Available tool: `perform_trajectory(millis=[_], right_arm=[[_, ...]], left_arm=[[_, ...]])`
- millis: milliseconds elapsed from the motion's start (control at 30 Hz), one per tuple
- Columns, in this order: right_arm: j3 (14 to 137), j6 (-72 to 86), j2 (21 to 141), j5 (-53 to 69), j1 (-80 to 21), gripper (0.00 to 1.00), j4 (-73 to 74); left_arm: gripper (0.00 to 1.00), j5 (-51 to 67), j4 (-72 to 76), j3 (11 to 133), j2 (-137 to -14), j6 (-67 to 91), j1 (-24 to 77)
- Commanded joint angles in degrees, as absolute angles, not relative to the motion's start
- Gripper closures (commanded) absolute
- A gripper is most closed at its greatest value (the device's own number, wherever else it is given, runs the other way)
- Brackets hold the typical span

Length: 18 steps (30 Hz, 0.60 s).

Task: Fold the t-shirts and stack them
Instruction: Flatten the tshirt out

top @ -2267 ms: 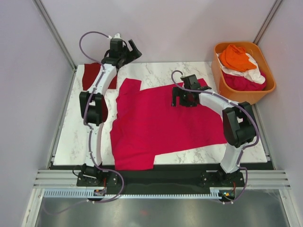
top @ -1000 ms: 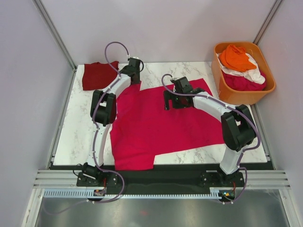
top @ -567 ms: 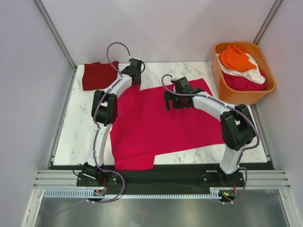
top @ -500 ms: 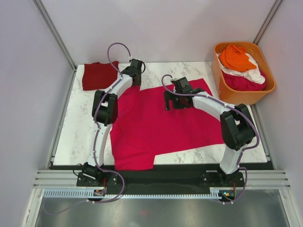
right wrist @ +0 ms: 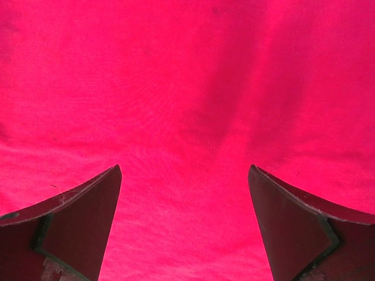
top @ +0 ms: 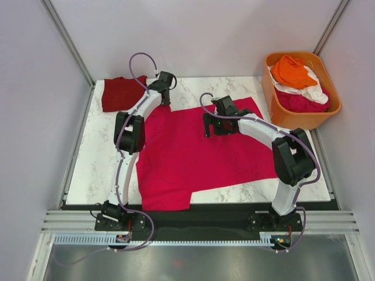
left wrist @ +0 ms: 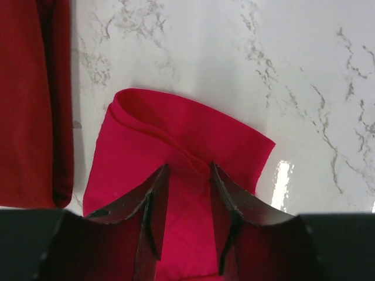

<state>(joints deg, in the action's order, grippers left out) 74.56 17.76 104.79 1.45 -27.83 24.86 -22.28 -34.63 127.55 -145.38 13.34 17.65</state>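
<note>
A magenta t-shirt (top: 199, 152) lies spread flat across the marble table (top: 94, 170). A folded maroon t-shirt (top: 120, 92) sits at the back left corner. My left gripper (top: 164, 92) is down on the magenta shirt's back left sleeve (left wrist: 176, 129), just right of the maroon shirt (left wrist: 29, 99). Its jaws (left wrist: 186, 167) are open but narrowed, astride a ridge of cloth, and the sleeve's far edge is curled over. My right gripper (top: 212, 130) hovers wide open over the upper middle of the shirt (right wrist: 187, 88), nothing between its fingers (right wrist: 184, 167).
An orange tub (top: 268, 96) stands at the back right beside the table. It holds an orange shirt (top: 291, 70), a white one (top: 313, 91) and a pink one (top: 299, 102). Grey walls close in the left, back and right sides.
My left arm came down on the magenta shirt's sleeve and narrowed its jaws. The right gripper shifted slightly left, then stayed still.
</note>
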Motion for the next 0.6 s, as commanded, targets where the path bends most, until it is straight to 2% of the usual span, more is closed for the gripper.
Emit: perform_trajectory(millis=[0, 167, 567], right_arm=[[76.1, 17.3, 104.9, 0.7, -27.6, 0.02, 24.8], [76.3, 17.3, 105.2, 0.7, -27.7, 0.02, 24.8], [76.2, 17.2, 105.8, 0.5, -27.6, 0.02, 24.6]], left_arm=[[0.59, -21.4, -35.9, 128.8, -145.4, 16.2, 16.4], [0.65, -21.0, -35.9, 128.5, -145.2, 16.6, 16.2], [0.63, -20.7, -34.9, 128.2, -143.5, 16.2, 16.0]])
